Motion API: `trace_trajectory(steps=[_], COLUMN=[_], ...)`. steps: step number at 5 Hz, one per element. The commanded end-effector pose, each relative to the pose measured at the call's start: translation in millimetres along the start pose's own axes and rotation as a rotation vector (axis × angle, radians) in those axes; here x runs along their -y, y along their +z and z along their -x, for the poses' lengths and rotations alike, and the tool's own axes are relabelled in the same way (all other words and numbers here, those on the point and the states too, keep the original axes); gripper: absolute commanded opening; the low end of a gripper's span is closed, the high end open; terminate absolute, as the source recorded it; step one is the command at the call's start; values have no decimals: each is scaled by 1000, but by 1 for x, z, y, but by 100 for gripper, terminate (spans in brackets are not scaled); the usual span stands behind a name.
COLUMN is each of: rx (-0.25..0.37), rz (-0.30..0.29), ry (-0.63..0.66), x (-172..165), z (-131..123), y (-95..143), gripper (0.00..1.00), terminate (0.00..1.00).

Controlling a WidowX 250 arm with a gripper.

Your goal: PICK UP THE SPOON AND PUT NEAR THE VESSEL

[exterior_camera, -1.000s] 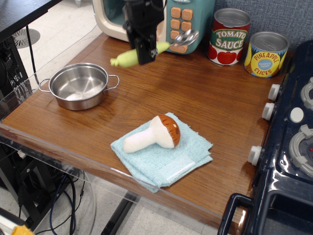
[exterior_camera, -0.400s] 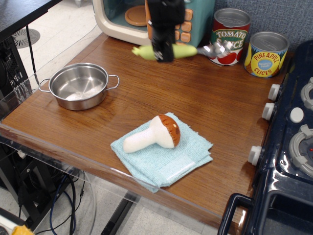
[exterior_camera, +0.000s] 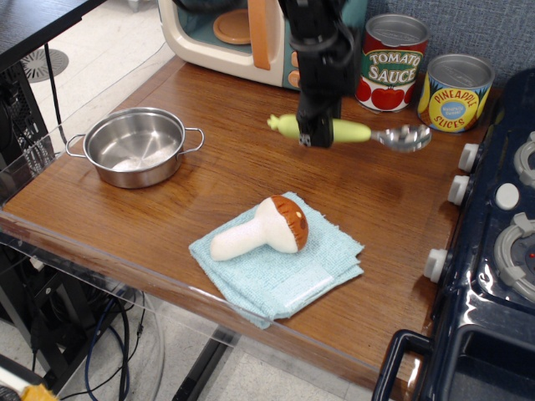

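My black gripper (exterior_camera: pixel 316 134) is shut on the lime-green handle of the spoon (exterior_camera: pixel 351 132) and holds it level just above the wooden table. The shiny metal bowl of the spoon (exterior_camera: pixel 404 138) points right, toward the stove. The vessel, a steel pot with two handles (exterior_camera: pixel 135 146), stands empty at the table's left side, far from the gripper.
A brown-capped white mushroom (exterior_camera: pixel 266 228) lies on a light blue cloth (exterior_camera: pixel 284 263) near the front edge. A tomato sauce can (exterior_camera: pixel 394 62) and a pineapple can (exterior_camera: pixel 454 91) stand at the back right. A toy microwave (exterior_camera: pixel 234 33) is behind the arm. A toy stove (exterior_camera: pixel 493 251) borders the right.
My gripper has carried the spoon from the back left near the microwave to the right and down, toward the table's middle right. The spoon has turned level.
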State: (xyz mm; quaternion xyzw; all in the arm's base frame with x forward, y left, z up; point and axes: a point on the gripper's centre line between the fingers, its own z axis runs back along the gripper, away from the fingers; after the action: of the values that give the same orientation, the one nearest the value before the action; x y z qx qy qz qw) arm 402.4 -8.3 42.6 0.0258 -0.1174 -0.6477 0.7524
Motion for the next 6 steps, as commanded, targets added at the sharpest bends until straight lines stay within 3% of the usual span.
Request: trace_trajectory(steps=[1, 2, 3, 6], rx=[-34, -48, -62, -59], rz=[-33, -12, -12, -102], ry=[12, 20, 44, 110], x=[-26, -24, -21, -29], z=[-7, -7, -8, -9], y=[-20, -26, -24, 9], gripper=[0, 0, 100, 100], terminate=[0, 0, 0, 0])
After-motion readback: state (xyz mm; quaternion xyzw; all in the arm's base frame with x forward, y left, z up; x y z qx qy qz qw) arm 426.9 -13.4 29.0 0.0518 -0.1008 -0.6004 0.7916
